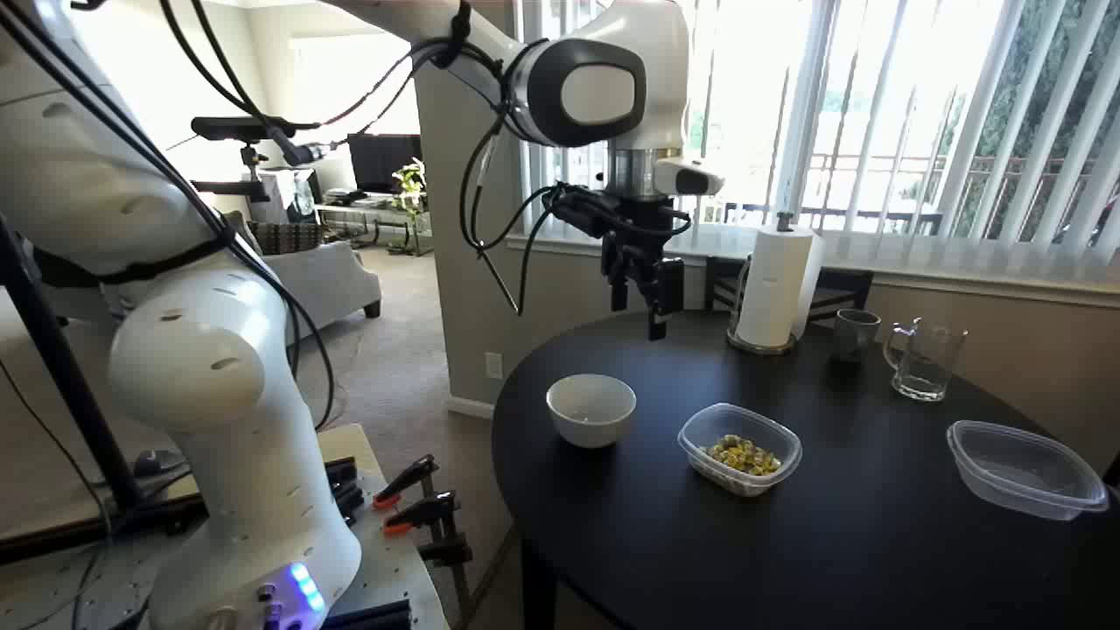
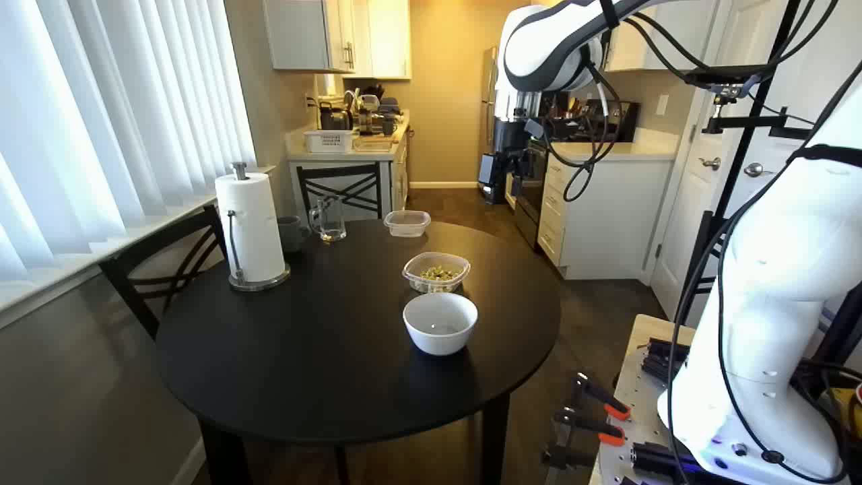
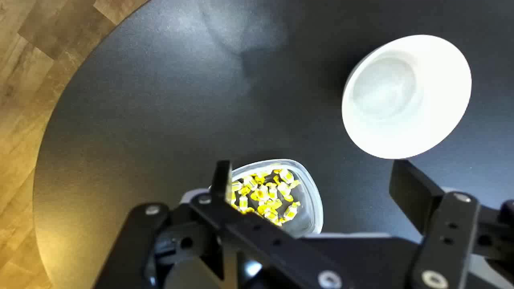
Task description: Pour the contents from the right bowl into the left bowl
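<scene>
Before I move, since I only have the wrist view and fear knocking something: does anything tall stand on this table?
Observer: Yes, a paper towel roll; both exterior views show it upright on the table.
Operator: Is my gripper resting on anything?
Observer: No, both exterior views show it hanging in the air, higher than the rim of the white bowl.
Operator: And past the food container with the yellowish pieces, on the side away from that bowl?
Observer: A second clear container sits there on the table, seen in both exterior views.
</scene>
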